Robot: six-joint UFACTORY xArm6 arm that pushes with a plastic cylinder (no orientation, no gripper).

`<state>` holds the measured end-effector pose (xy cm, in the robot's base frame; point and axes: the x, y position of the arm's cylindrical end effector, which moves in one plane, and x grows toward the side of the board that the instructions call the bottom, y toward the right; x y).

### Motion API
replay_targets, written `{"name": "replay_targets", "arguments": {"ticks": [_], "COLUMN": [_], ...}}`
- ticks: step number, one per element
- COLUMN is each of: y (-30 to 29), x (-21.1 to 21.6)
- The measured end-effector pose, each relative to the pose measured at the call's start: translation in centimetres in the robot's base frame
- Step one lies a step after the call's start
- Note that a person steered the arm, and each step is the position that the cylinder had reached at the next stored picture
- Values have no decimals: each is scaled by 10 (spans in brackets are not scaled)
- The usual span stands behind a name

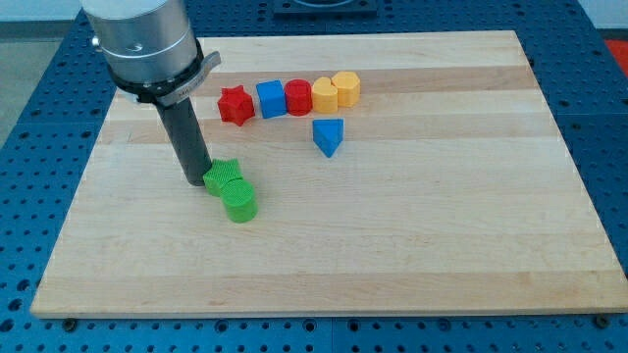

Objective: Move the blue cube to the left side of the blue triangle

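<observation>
The blue cube stands in a row of blocks near the view's top, between a red star on its left and a red cylinder on its right. The blue triangle lies alone just below the row, down and to the right of the cube. My tip rests on the board at the view's left, touching the left side of a green star. It is well below and to the left of the blue cube.
A green cylinder sits against the green star's lower right. An orange-yellow block and a yellow block end the row on the right. The wooden board lies on a blue perforated table.
</observation>
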<state>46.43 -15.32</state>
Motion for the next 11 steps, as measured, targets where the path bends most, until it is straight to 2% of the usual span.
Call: {"name": "replay_targets", "arguments": {"ticks": [1, 2, 3, 4, 5, 6, 9, 11], "y": [-25, -73, -74, -31, 33, 59, 64, 103], "x": [-34, -95, -156, -191, -190, -172, -145, -95]}}
